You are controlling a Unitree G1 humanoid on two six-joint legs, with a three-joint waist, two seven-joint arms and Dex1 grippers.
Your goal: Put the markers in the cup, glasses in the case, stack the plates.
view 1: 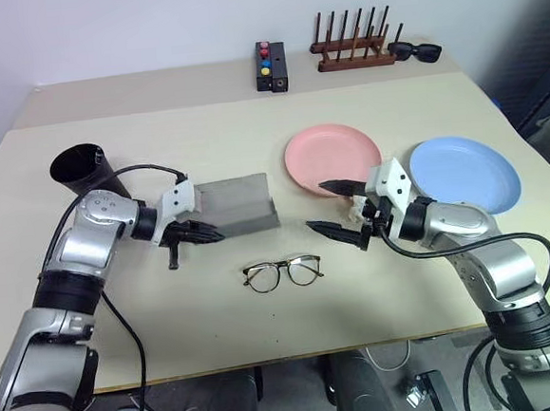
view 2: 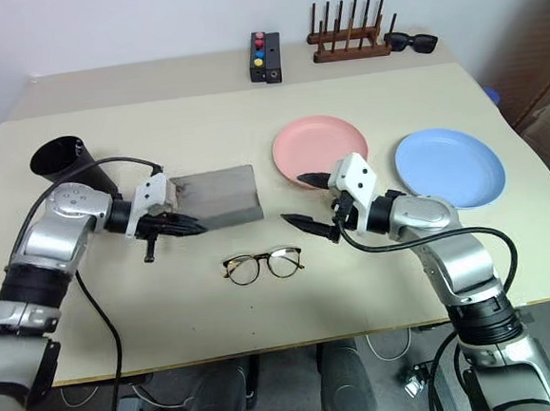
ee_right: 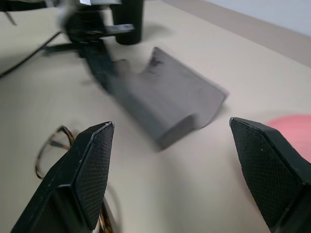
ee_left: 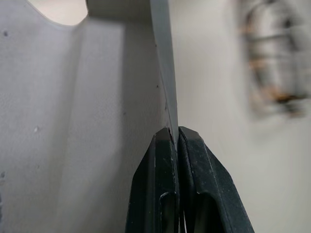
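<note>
The left gripper (view 1: 201,234) is clamped on a thin edge of the grey case (view 1: 241,203), apparently the near edge of its open lid; a pinch there would steady the case or hold it open for loading. The glasses (view 1: 282,272) lie folded on the table (view 1: 204,154) just near of the case, untouched. The right gripper (view 1: 337,206) hovers with jaws spread wide, pointing left toward case and glasses, likely poised to take the frames. The pink plate (view 1: 332,158) and blue plate (view 1: 468,171) lie side by side at right, unstacked. The black cup (view 1: 80,168) stands far left; no markers are discernible. Along the far edge sit a button box (view 1: 271,65), a wooden rack (view 1: 352,39) and sunglasses (view 1: 415,52), against a plain pale wall.
</note>
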